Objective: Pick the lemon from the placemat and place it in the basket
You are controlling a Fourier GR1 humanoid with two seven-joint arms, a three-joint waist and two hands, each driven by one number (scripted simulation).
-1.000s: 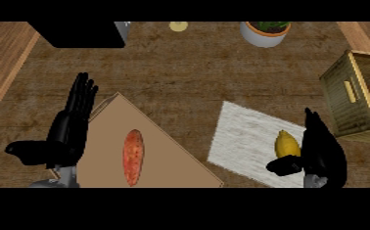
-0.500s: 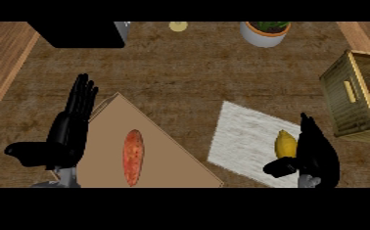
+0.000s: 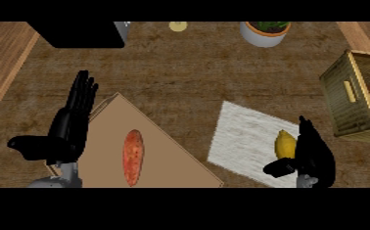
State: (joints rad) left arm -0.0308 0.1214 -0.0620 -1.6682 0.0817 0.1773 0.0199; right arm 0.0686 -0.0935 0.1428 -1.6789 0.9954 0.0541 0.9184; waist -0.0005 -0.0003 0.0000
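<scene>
While the left hand [image 3: 69, 126] rested with fingers straight at the near left, the right hand [image 3: 312, 154] curled beside the lemon [image 3: 285, 144] on the placemat [image 3: 242, 138], the basket [image 3: 350, 97] far right.

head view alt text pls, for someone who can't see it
The robot's right hand sits beside a yellow lemon on a pale placemat, with a wooden basket at the counter's right edge. The left hand rests open by a board holding an orange vegetable.
</scene>
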